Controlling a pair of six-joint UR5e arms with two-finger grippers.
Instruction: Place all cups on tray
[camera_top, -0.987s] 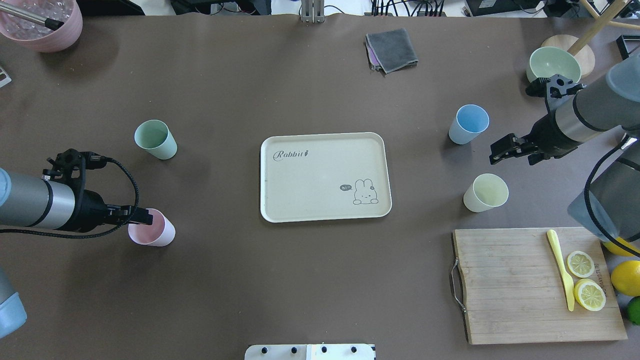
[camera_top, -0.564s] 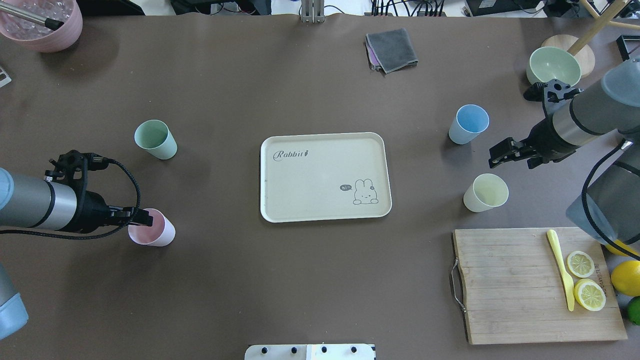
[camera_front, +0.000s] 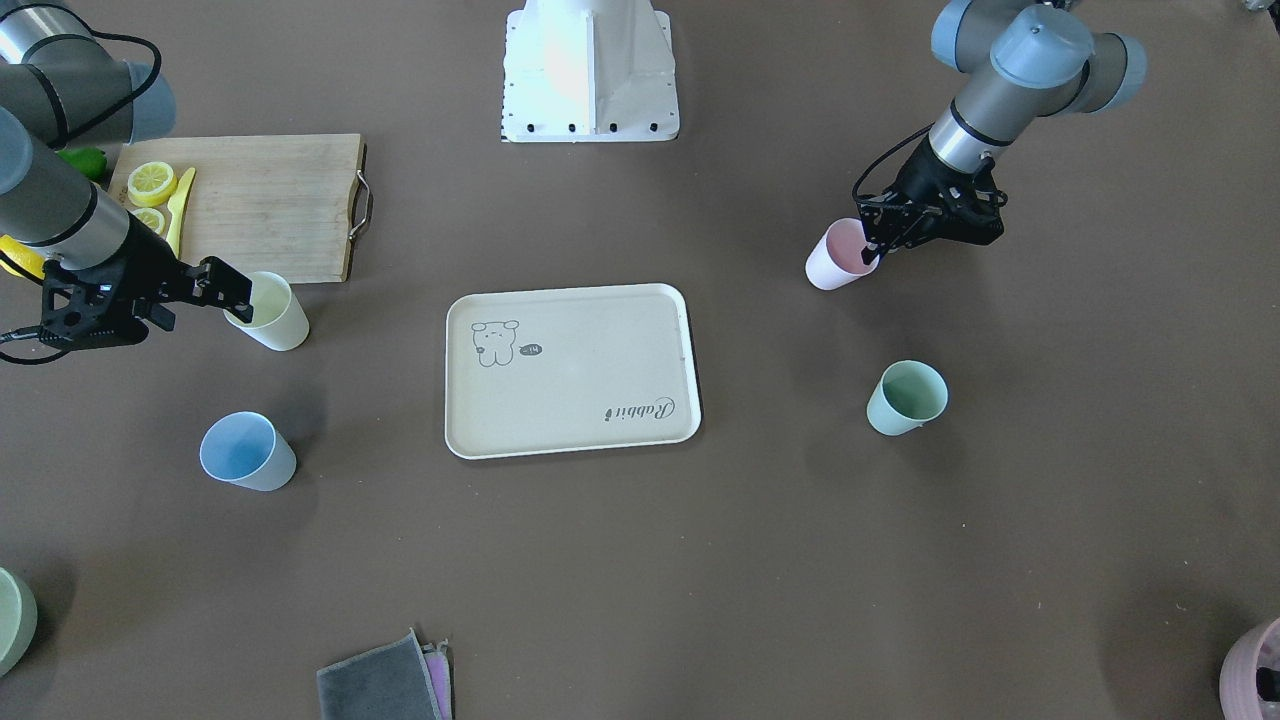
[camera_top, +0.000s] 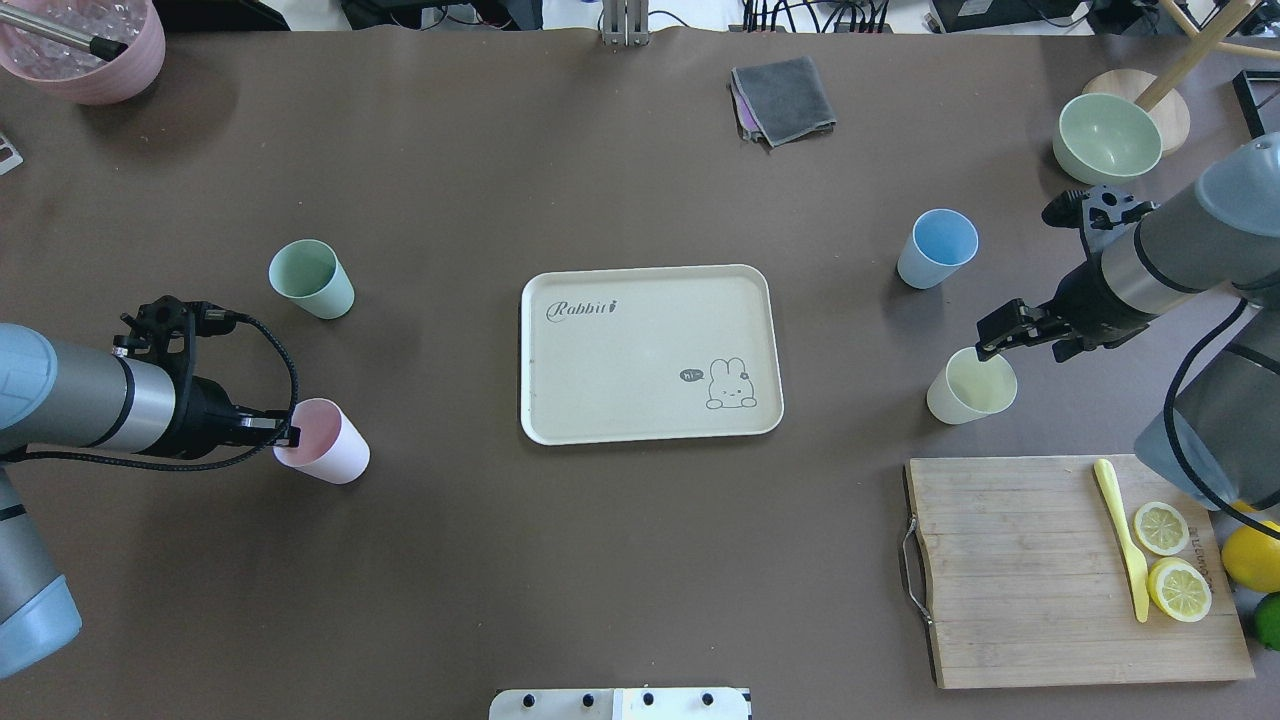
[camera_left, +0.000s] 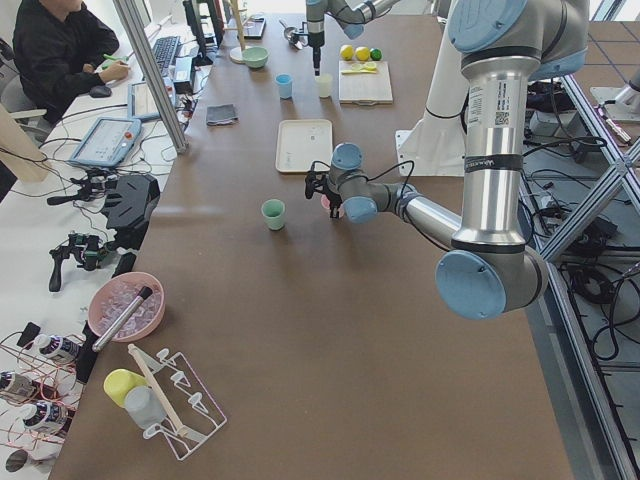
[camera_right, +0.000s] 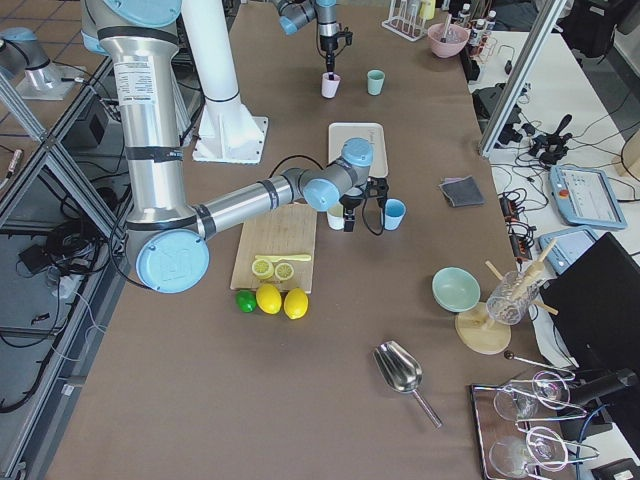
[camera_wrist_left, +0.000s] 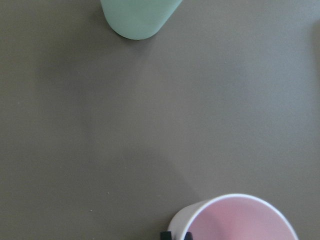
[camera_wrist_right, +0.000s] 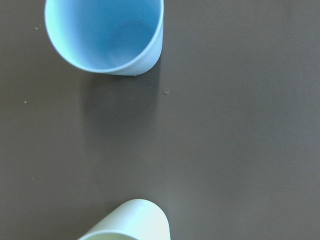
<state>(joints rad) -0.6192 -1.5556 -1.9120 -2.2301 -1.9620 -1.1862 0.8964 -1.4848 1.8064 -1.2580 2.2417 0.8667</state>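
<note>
The cream tray (camera_top: 640, 350) with the rabbit drawing lies mid-table and holds nothing. My left gripper (camera_top: 287, 432) is shut on the near rim of the pink cup (camera_top: 325, 455), left of the tray; a fingertip (camera_wrist_left: 175, 235) shows at that rim in the left wrist view. The mint green cup (camera_top: 312, 280) stands behind it. On the right, my right gripper (camera_top: 988, 340) is open at the rim of the pale yellow cup (camera_top: 972, 387). The light blue cup (camera_top: 937, 248) stands just beyond, upright.
A wooden cutting board (camera_top: 1040, 570) with lemon slices and a yellow knife lies front right, whole lemons (camera_top: 1255, 555) beside it. A pale green bowl (camera_top: 1108, 135) sits back right, a grey cloth (camera_top: 783, 100) at the back, a pink bowl (camera_top: 85, 50) back left.
The left gripper has shifted right and taken the pink cup with it. The right gripper has come nearer, from beside the blue cup to the yellow cup's rim.
</note>
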